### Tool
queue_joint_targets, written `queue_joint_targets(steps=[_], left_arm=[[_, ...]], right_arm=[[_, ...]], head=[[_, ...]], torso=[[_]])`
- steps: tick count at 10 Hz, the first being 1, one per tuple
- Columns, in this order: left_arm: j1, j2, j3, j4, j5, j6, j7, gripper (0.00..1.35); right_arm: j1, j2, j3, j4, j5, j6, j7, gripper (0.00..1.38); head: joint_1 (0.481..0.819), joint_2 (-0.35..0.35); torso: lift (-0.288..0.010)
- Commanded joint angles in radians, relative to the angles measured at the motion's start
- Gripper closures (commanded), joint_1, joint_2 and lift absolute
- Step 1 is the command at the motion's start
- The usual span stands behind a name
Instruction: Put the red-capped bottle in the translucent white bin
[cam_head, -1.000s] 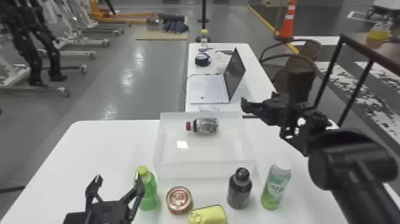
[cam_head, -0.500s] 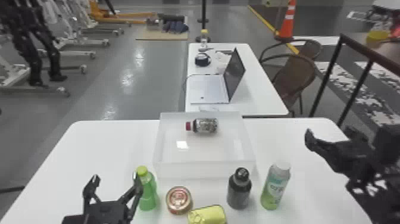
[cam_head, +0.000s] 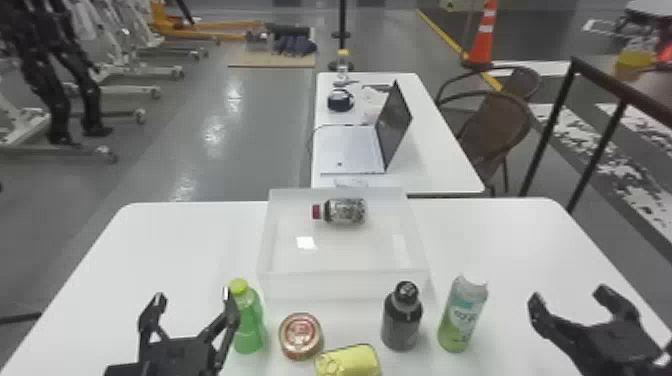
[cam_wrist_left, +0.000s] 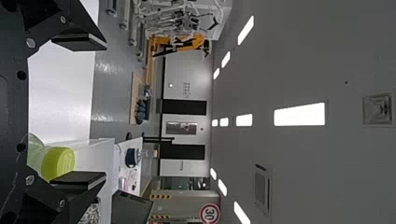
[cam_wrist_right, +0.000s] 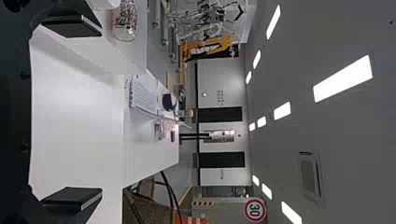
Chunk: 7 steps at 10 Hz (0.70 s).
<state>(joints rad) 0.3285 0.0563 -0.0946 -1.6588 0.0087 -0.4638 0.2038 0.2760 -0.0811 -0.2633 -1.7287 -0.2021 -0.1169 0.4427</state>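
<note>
The red-capped bottle (cam_head: 345, 211) lies on its side inside the translucent white bin (cam_head: 345, 284), near the bin's far wall, its cap pointing left. My left gripper (cam_head: 192, 300) is parked at the front left of the table, open, beside the green bottle. My right gripper (cam_head: 567, 296) stands open at the front right, right of the bin, holding nothing. In the left wrist view, my left gripper (cam_wrist_left: 79, 109) has its fingers wide apart. The right wrist view shows my right gripper (cam_wrist_right: 72, 114) spread open, with the bottle (cam_wrist_right: 125, 21) beyond one finger.
Along the bin's near side stand a green bottle (cam_head: 248, 320), a red-topped can (cam_head: 300, 336), a yellow can (cam_head: 348, 362), a dark bottle (cam_head: 401, 320) and a pale green bottle (cam_head: 462, 315). A laptop (cam_head: 352, 150) sits on the table behind.
The right arm has drawn back from beside the bin's far right corner toward the front right of the table. The bottle has stayed put in the bin, and the left arm is nearly unmoved.
</note>
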Motion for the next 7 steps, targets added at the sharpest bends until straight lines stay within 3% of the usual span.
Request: queue_joint_targets(steps=[1,2,5,7], left_arm=[[0.000,-0.001,0.003,0.001,-0.001,-0.006,0.000,0.30],[0.004,-0.006,0.007,-0.001,-0.004,-0.010,0.000,0.30],[0.009,-0.013,0.012,-0.009,-0.019,0.001,-0.001,0.30],[0.009,0.008,-0.005,-0.032,-0.018,0.053,0.000,0.30]], right_arm=[[0.043,0.060,0.006,0.005,0.029,-0.036,0.011,0.09],[0.074,0.082,0.007,-0.012,0.053,-0.038,0.034,0.09],[0.115,0.082,0.165,-0.084,0.090,0.037,-0.045,0.09],[0.147,0.029,0.243,-0.203,0.056,0.181,-0.216,0.09]], head=[[0.549,0.000],[0.549,0.000],[0.549,0.000],[0.549,0.000]], torso=[[-0.100],[-0.100],[-0.100],[-0.100]])
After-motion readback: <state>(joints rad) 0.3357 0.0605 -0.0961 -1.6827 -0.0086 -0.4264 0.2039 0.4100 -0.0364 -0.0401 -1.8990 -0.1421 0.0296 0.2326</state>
